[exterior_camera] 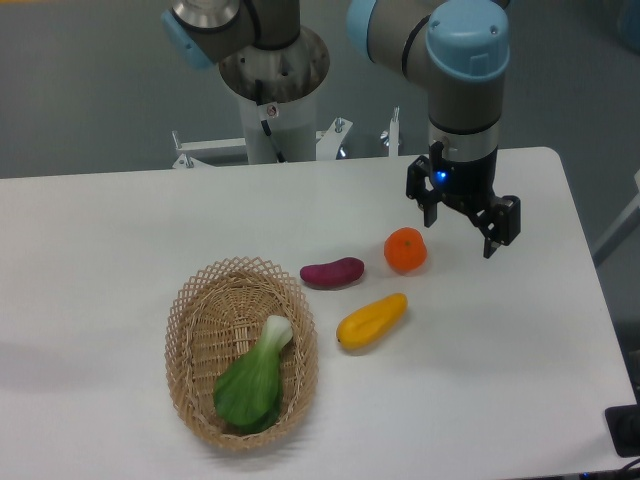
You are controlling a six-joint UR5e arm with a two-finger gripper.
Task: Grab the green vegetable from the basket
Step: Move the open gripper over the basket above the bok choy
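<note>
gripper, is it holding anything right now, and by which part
Nothing is held. The tool is open and empty above the table, right of the orange; the green vegetable lies in the basket.

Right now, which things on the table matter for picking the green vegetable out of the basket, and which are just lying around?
Part of the job:
green vegetable, lying in the basket
basket
claw, open, apart from the basket, up near the orange fruit

Just lying about:
orange fruit
purple vegetable
yellow fruit
</note>
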